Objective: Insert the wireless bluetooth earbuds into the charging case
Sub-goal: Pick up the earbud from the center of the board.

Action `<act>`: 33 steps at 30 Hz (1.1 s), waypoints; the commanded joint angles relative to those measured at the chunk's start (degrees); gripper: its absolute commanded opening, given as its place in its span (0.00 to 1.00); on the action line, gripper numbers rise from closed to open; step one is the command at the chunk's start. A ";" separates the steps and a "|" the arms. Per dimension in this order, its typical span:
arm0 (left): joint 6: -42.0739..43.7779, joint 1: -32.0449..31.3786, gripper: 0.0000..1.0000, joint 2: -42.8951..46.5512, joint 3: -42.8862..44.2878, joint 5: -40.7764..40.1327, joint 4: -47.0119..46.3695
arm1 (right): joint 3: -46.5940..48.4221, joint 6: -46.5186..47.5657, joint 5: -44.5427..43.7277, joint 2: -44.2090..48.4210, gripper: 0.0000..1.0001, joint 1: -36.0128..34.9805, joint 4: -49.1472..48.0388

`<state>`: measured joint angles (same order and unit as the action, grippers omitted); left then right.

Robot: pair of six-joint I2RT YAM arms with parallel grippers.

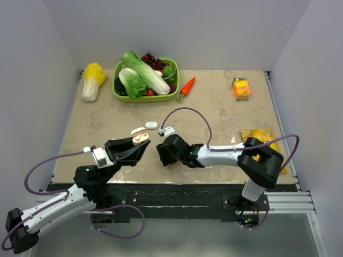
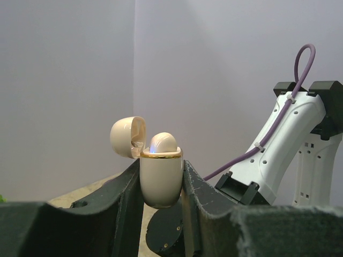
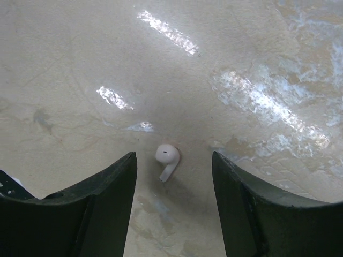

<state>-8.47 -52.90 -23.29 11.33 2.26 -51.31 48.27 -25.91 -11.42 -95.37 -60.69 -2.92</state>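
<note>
Right gripper (image 3: 172, 157) is hanging over the table (image 3: 241, 53) with its jaws standing apart and holding nothing; I am reading one earbud (image 3: 168, 157) as lying flat on the table between the fingertips, touching neither. Its long axis is running from the round head down the stem toward the wrist, tilted slightly left, so the jaws would be closing across it. Left gripper (image 2: 161, 167) is clamping the case (image 2: 159, 188) upright, lid (image 2: 127, 136) swung open, with what I am taking for a second bud seated inside. The right arm is the nearer one; the case is waiting just to its left.
</note>
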 commanded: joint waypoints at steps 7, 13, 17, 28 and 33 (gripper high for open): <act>-1.46 0.08 0.00 0.79 -0.52 -0.51 -1.25 | 4.38 -2.30 -2.29 -3.86 0.57 -0.75 1.69; -1.64 -0.01 0.00 0.61 -0.26 -0.50 -1.07 | 4.38 -2.30 -2.03 -5.26 0.52 -0.75 1.86; -1.64 0.08 0.00 0.79 -0.35 -0.33 -0.99 | 4.11 -2.48 -1.32 -5.53 0.50 -0.84 1.77; -2.08 0.08 0.00 1.05 -0.52 -1.12 -1.07 | 5.25 -4.14 -8.61 -6.84 0.52 -4.09 7.57; -2.25 0.08 0.00 1.84 -0.61 -1.82 -0.81 | 5.52 -6.78 -9.58 -8.33 0.50 -4.53 8.89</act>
<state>-9.52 -52.90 -22.41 11.33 1.65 -51.16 53.34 -28.75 -19.27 -101.16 -64.71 0.64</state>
